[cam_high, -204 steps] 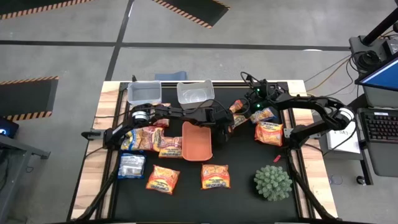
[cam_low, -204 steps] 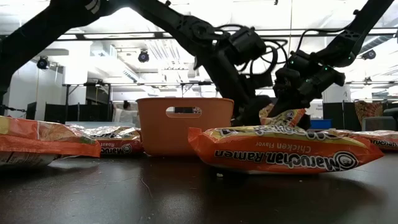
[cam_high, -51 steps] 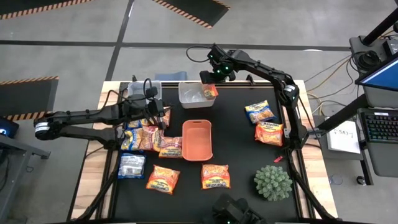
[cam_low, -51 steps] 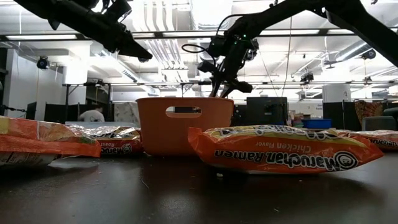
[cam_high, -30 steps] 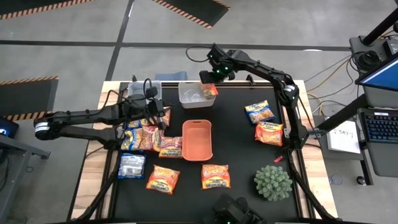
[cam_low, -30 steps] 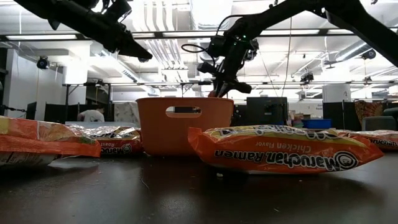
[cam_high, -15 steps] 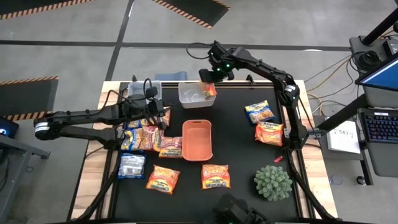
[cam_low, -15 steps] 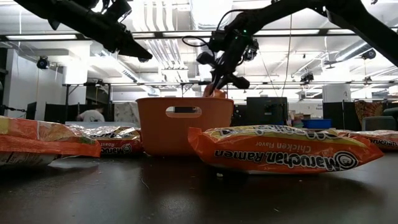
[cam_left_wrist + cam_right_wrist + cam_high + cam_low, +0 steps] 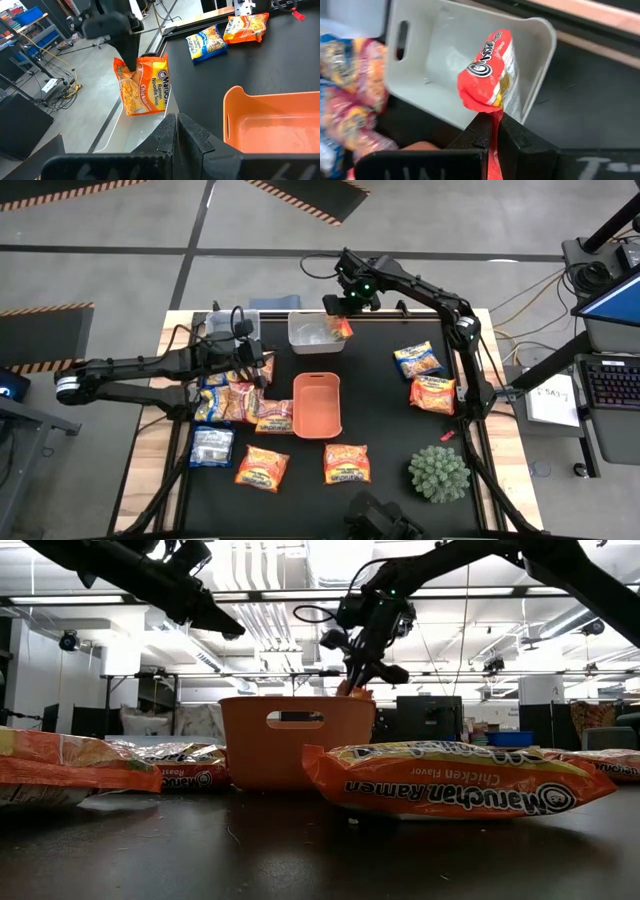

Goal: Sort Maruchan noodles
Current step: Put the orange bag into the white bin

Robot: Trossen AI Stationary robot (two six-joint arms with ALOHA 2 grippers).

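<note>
Your right fingers (image 9: 490, 131) are clenched on the sealed edge of an orange-red packet (image 9: 491, 75), which hangs from them just over the near-right corner of the clear bin (image 9: 300, 340) at the table's (image 9: 390, 410) far edge; from above, the right gripper (image 9: 343, 308) sits right at that bin's corner with the packet (image 9: 343, 329) poking past the rim. Your left fingers (image 9: 176, 131) are pressed together with nothing between them, and the left gripper (image 9: 262, 366) hovers over the cluster of packets (image 9: 243, 401) on the left side, beside the orange tray (image 9: 317, 405). Compared with half a second ago, the right gripper has shifted slightly toward the bin's right edge and the held packet has dropped a little closer to the rim; the left arm has not moved. Nearly seven seconds back both grippers were low near the tray, and you have since carried this packet up to the bin. In the left wrist view the held packet (image 9: 142, 85) reads "Ramen Noodle Soup" in part. In the low view the big front packet (image 9: 450, 780) reads "Maruchan Ramen, Chicken Flavor", upside down, and the one behind on the left (image 9: 185, 768) shows "Maruchan" and "Roast". Other packets lie on the right (image 9: 432, 393) and along the front (image 9: 346, 463), with a pale silvery one (image 9: 211, 446) at the front left and a green plant ball (image 9: 438, 473) at the front right.
</note>
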